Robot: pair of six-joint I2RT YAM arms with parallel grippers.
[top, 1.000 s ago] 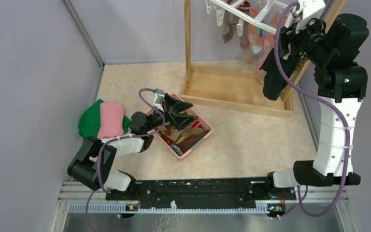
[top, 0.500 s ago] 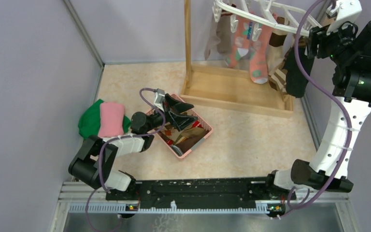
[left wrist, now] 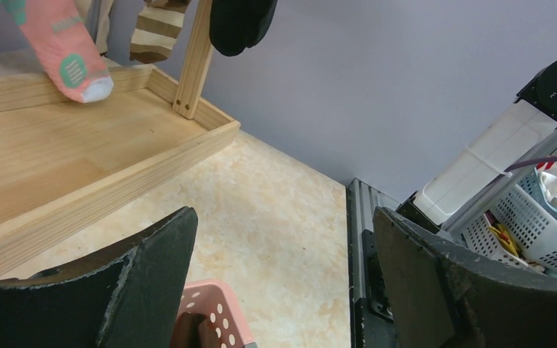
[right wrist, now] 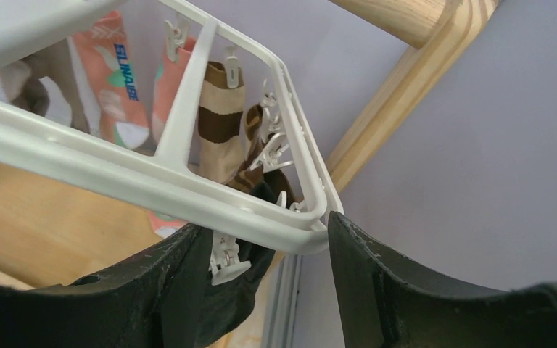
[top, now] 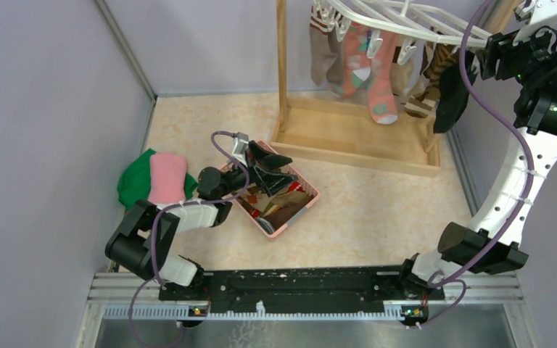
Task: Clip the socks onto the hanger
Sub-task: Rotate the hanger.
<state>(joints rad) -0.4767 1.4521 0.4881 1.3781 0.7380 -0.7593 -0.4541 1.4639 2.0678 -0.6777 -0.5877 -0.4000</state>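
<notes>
The white hanger [top: 399, 18] hangs at the top of the wooden stand with pink socks [top: 376, 72], a grey-brown one [top: 323, 51] and a brown-striped one [top: 435, 65] clipped under it. My right gripper [top: 487, 45] is raised at the hanger's right corner [right wrist: 290, 235]. Its jaws are shut across that corner, and a clip [right wrist: 225, 264] and a hanging black sock [top: 451, 90] press against the left finger. My left gripper [top: 279, 168] hovers open and empty over the pink basket [top: 312, 194], which holds more socks [top: 283, 203].
The wooden stand's tray [top: 355, 138] and post [top: 282, 65] fill the back right. Folded green and pink cloths [top: 152, 181] lie at the left. Purple walls close in on both sides. A white basket [left wrist: 529, 225] sits beyond the table edge.
My right arm has swung to the right, and the hanger's corner has gone with it. The hanger has turned and its socks now hang left of the gripper. The left arm is still.
</notes>
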